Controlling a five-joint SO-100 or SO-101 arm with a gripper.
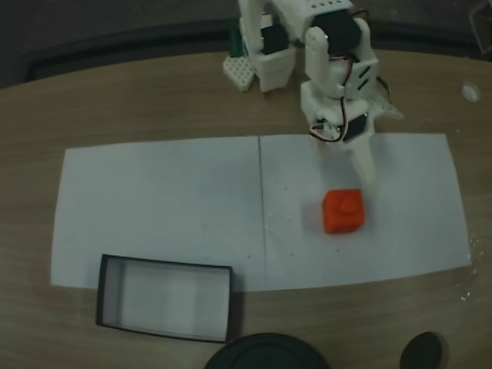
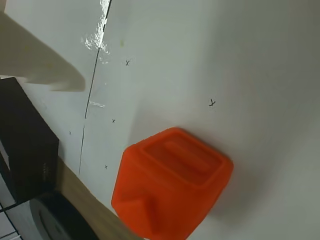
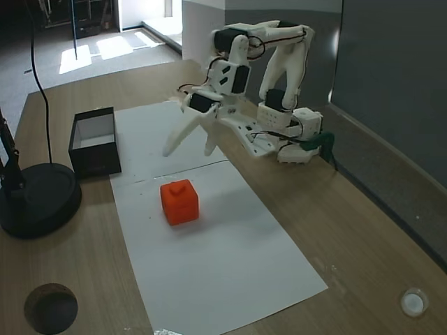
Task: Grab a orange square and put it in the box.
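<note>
Reach step: tool (image 3: 190,148) spread, empty, hanging just beyond the orange square (image 3: 179,202) (untouched on paper). Next: drop, straddle it, pinch; box (image 3: 93,143) waits far left.

Orange square (image 1: 343,211) sits on white paper (image 1: 169,200) on the wooden worktop (image 1: 138,104), stud face up. White arm (image 1: 330,69) reaches down from the top edge, its fingers (image 1: 364,163) just above the block, apart from it. Black-walled box (image 1: 164,297) lies lower left, overlapping the paper's edge, well apart from the block.
</note>
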